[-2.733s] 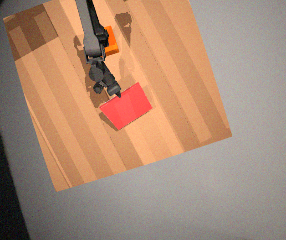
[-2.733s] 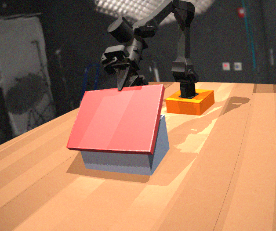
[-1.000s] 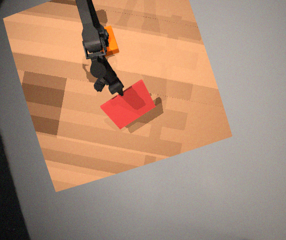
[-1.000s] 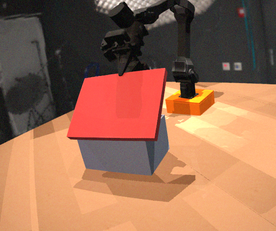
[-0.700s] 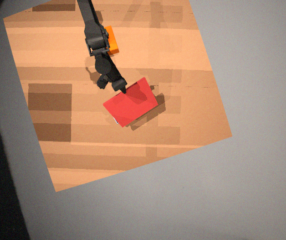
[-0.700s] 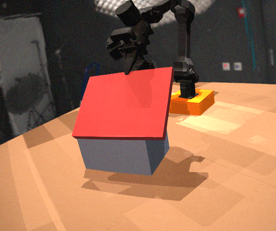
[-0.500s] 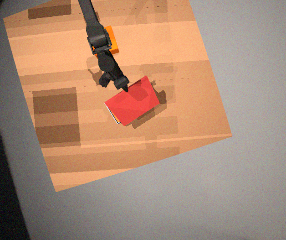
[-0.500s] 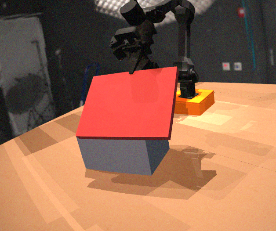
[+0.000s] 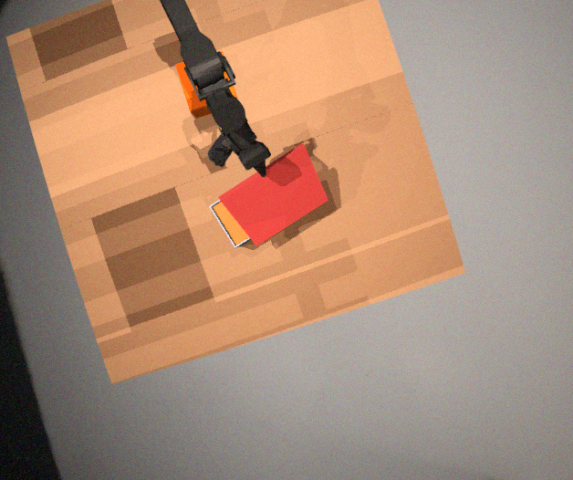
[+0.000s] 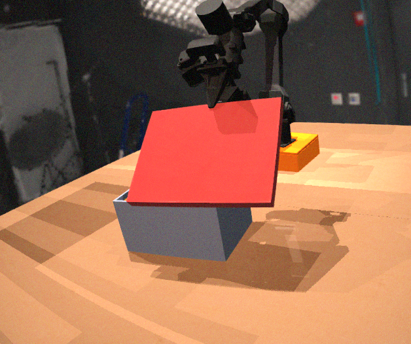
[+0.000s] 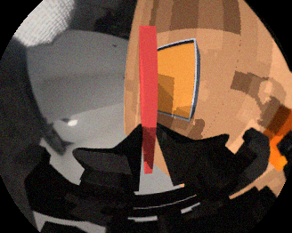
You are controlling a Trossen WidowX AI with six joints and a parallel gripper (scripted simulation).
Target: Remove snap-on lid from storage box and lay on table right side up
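Note:
The flat red lid (image 9: 271, 201) (image 10: 205, 155) (image 11: 149, 92) is tilted steeply, its far edge raised and its near edge low over the box. My gripper (image 9: 262, 170) (image 10: 213, 103) (image 11: 149, 126) is shut on the lid's raised far edge. The blue-grey storage box (image 10: 176, 231) stands on the table under the lid. Its open orange inside (image 9: 231, 224) (image 11: 177, 80) shows at one end past the lid. In the wrist view the lid appears edge-on as a red strip between the fingers.
The arm's orange base block (image 9: 193, 100) (image 10: 298, 150) stands at the back of the wooden table (image 9: 369, 170) (image 10: 365, 258). The table's edges fall off to grey floor (image 9: 509, 257) all around.

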